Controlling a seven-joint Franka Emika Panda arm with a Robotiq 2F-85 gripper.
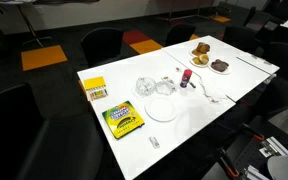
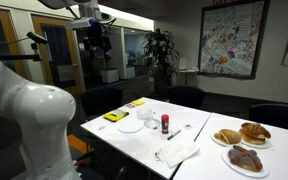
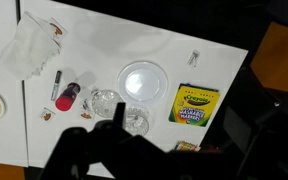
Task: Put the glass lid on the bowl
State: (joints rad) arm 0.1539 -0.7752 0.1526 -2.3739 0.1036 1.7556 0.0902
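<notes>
**Lid off bowl; pincer state undetermined**

I see the gripper [image 2: 94,42] high above the table [image 1: 236,84]; I cannot tell whether it is open or closed. The glass lid [image 1: 167,84] lies just beside the bowl [image 1: 144,87], near a yellow-green box [image 3: 194,104] lettered "MARKERS".

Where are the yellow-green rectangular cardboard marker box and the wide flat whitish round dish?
Yellow-green marker box [image 3: 195,105], wrist view, middle of its printed top.
Flat whitish round dish [image 3: 144,81], wrist view, its bare centre.
</notes>
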